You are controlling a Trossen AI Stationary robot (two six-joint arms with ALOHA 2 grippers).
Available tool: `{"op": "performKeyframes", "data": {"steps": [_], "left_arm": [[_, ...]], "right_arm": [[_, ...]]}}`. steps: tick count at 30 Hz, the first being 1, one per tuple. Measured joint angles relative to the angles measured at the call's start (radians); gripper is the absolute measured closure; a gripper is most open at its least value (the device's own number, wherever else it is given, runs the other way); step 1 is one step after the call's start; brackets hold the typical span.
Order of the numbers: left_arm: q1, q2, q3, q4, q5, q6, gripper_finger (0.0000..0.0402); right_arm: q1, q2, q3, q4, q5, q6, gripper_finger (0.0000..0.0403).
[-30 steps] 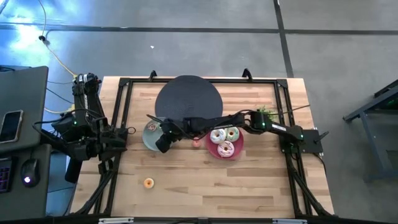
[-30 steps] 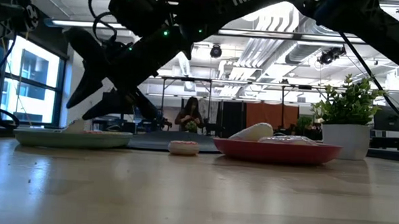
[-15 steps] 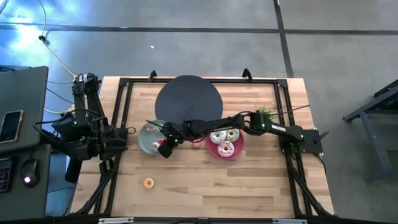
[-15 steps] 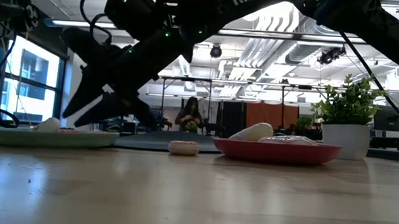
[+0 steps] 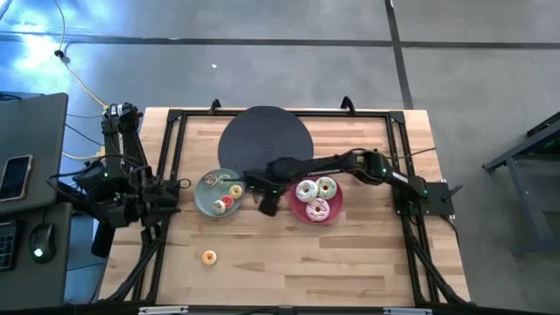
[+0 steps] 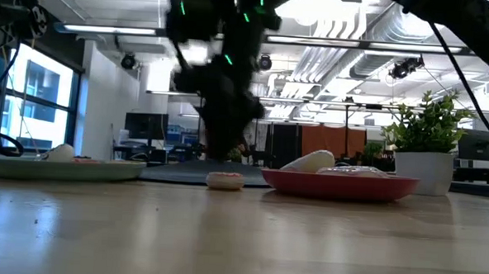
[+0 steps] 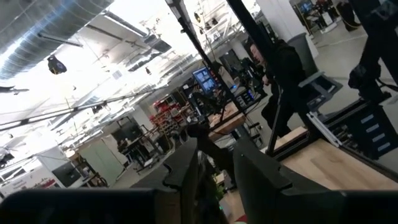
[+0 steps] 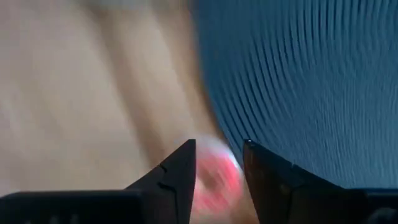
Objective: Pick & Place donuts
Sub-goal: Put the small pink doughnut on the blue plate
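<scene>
My right gripper [image 5: 268,206] is open and points down between the two plates, just above a tiny pink donut [image 6: 224,180] that lies on the table. In the right wrist view the donut [image 8: 214,180] shows blurred between the fingertips. The gripper hides it in the high view. The pink plate [image 5: 330,214] holds three larger donuts [image 5: 316,208]. The grey-green plate [image 5: 203,201] holds several tiny donuts [image 5: 221,203]. A tiny orange donut [image 5: 208,256] lies on the table near the front. My left gripper [image 5: 178,185] waits open at the table's left edge.
A round black disc [image 5: 265,138] lies at the table's far middle. A potted plant [image 6: 426,145] stands at the far right, behind the pink plate. Bare wood lies along the near half of the table. A black frame runs round the table's edges.
My right gripper has gone from over the grey-green plate toward the table's right, to the tiny pink donut between the plates, and has tipped to point down. In the low view the grey-green plate has slid a little to the left.
</scene>
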Motion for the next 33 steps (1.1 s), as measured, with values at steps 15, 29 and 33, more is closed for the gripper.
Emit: {"op": "performKeyframes", "data": {"steps": [15,29,33], "left_arm": [[0.0,0.0,0.0,-0.079,-0.003,-0.057,0.0305],[0.0,-0.002,0.0,-0.081,-0.039,-0.079,0.0305],[0.0,-0.002,0.0,-0.081,-0.04,-0.08,0.0305]], "right_arm": [[-0.036,-0.239,-0.45,0.267,-0.09,0.108,0.029],[-0.027,-0.233,-0.509,0.436,-0.173,0.179,0.029],[-0.025,-0.234,-0.48,0.435,-0.175,0.157,0.029]]}}
